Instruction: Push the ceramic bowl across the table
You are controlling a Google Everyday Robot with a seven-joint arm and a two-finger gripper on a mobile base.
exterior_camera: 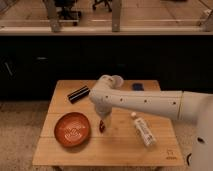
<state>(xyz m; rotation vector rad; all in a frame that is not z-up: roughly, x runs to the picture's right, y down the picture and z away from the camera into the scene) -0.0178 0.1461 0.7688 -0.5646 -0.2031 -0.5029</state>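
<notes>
A black cylinder (78, 94) lies left of centre, a small blue object (137, 86) sits just right of centre, and a white bottle (143, 131) rests on its side at lower right. Office chairs (67, 7) line the top edge.

Dark cabinet fronts (150, 60) run across behind. Pale ledge (100, 30) caps them. Grey upright posts (116, 12) stand above; office chairs (67, 7) beyond. Speckled light floor (20, 130).

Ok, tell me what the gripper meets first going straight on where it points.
The gripper points down just right of the ceramic bowl, so probably the small red object first, though depth is unclear.
</notes>
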